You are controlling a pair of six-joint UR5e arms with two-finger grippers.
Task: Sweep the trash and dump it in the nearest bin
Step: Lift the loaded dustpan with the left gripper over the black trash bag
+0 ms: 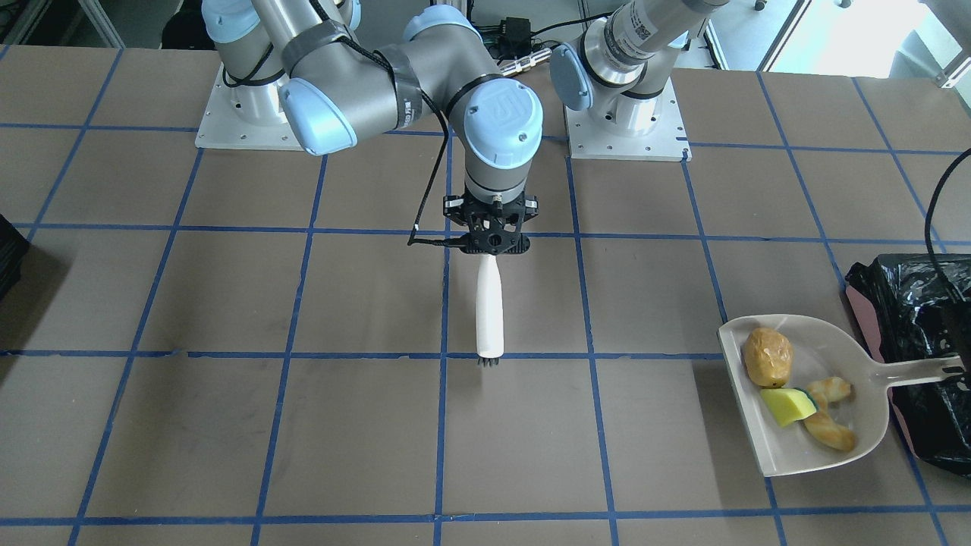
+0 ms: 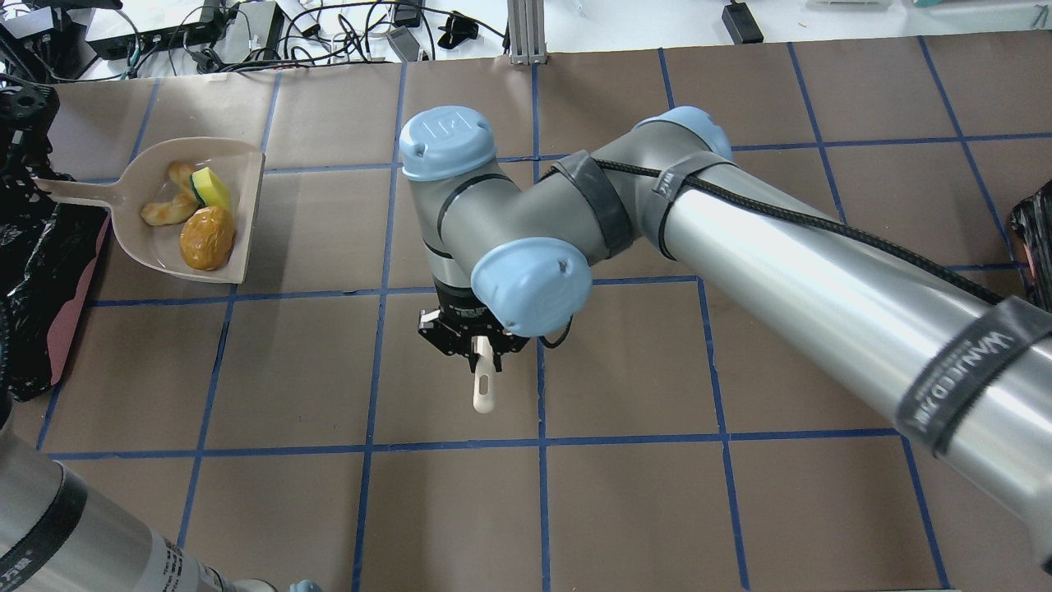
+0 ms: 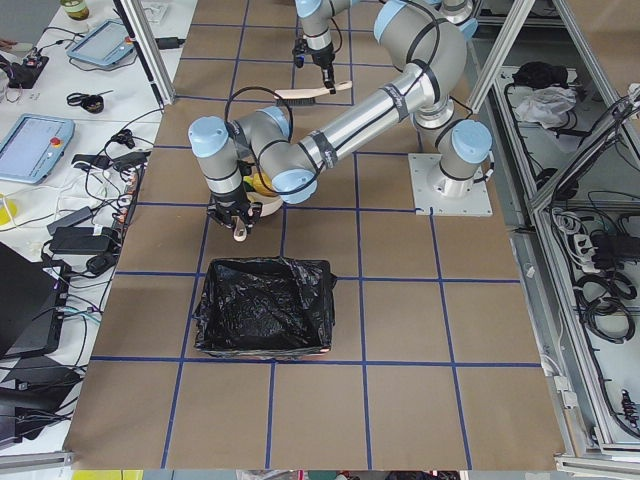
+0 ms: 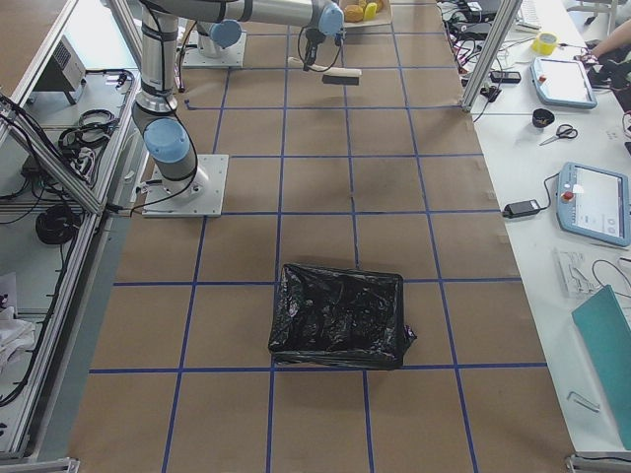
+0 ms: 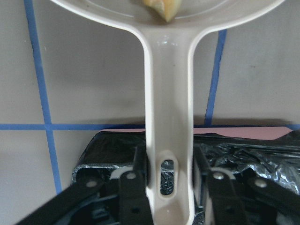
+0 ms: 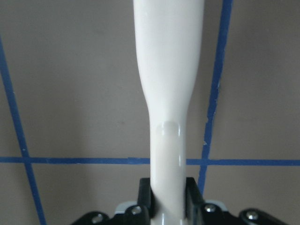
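Note:
The white dustpan holds the trash: a brown potato-like lump, a green-and-yellow sponge piece and a pale twisted pastry piece. My left gripper is shut on the dustpan's handle, which reaches over the rim of the black-bagged bin with its pinkish side wall. The pan lies beside the bin, over the table. My right gripper is shut on the white brush and holds it bristles down at mid-table, far from the pan. It also shows in the right wrist view.
A second black-bagged bin stands at the table's other end, on my right. The brown table carries a blue tape grid. Cables and devices lie beyond the far edge.

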